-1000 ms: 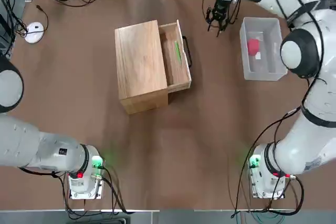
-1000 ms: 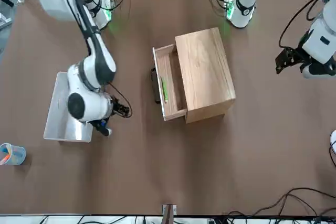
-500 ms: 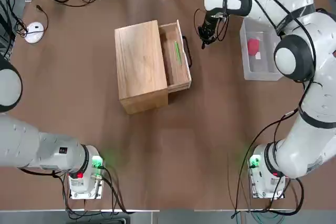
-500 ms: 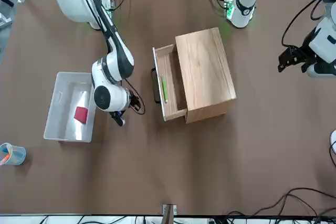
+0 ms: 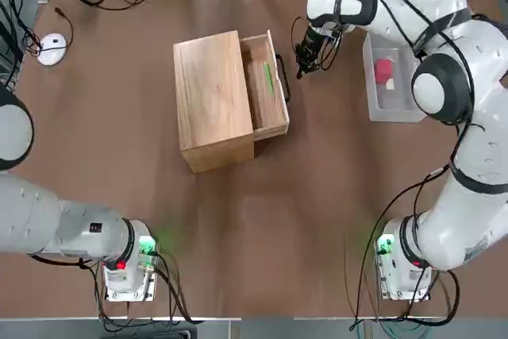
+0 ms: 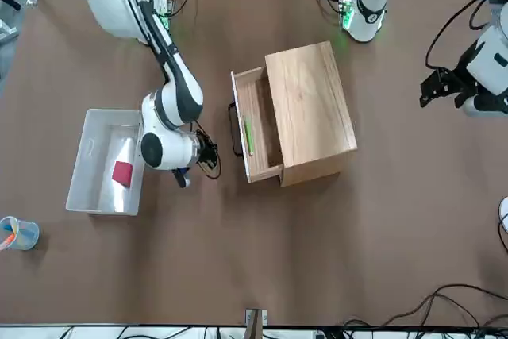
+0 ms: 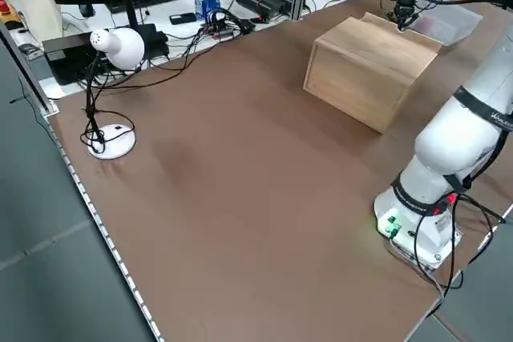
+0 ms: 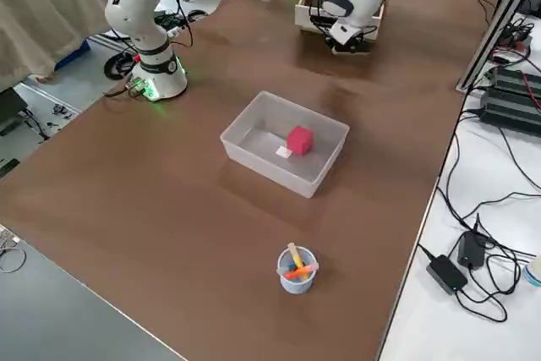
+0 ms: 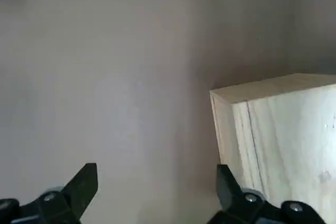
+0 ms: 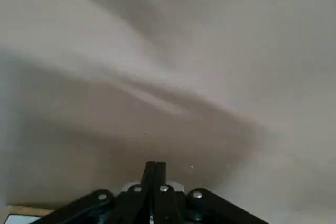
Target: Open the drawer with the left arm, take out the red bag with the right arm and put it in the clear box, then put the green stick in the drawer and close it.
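Observation:
The drawer (image 5: 271,89) stands pulled out of the light-wood cabinet (image 5: 210,101), its black handle (image 5: 284,78) facing the clear box. The green stick (image 5: 269,78) lies inside the drawer (image 6: 258,129). In the clear box (image 5: 394,33) sits the red bag (image 5: 384,69), also seen in the right side view (image 8: 299,139). My right gripper (image 5: 304,61) hangs shut and empty just beside the handle, between drawer and box; its fingers (image 10: 155,174) are pressed together. My left gripper (image 6: 432,93) hovers open, off to the cabinet's closed side, and its wrist view shows a cabinet corner (image 9: 273,129).
A small blue cup (image 6: 16,233) with coloured items stands near the clear box (image 6: 83,156). A white desk lamp (image 7: 112,46) sits at the far left. Cables run along the table's far edge.
My right gripper has swung from beside the clear box over to the drawer handle and its fingers have shut. The left arm has hardly moved.

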